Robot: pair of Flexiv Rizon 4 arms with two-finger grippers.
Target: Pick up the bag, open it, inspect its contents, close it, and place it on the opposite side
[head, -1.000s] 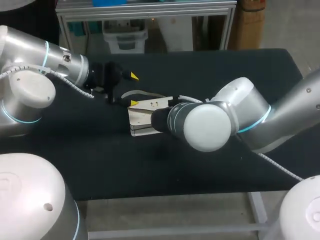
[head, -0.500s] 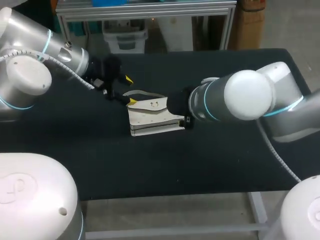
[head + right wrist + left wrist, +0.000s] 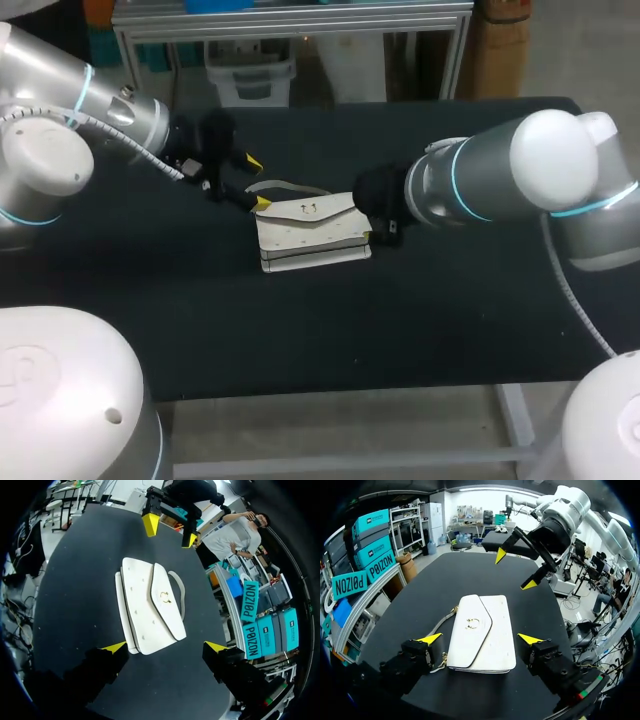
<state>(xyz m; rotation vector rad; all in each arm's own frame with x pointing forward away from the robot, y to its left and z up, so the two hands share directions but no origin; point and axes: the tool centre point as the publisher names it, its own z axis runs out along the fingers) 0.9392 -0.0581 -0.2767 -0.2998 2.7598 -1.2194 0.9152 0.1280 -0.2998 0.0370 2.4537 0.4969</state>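
White leather-look bag (image 3: 312, 235) lies flat on table (image 3: 450, 330), flap shut, between left gripper (image 3: 480, 639) and right gripper (image 3: 165, 646), both fingers spread apart, empty; probably light, semi-stiff, slick, so pinch body edge or strap (image 3: 178, 594).

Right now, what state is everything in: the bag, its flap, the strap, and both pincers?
bag: lying flat on the table, not lifted.
flap: shut, folded down over the front.
strap: slack, lying on the table beside the bag.
left pincer: open, at one end of the bag, not gripping it.
right pincer: open, at the other end, not gripping it.
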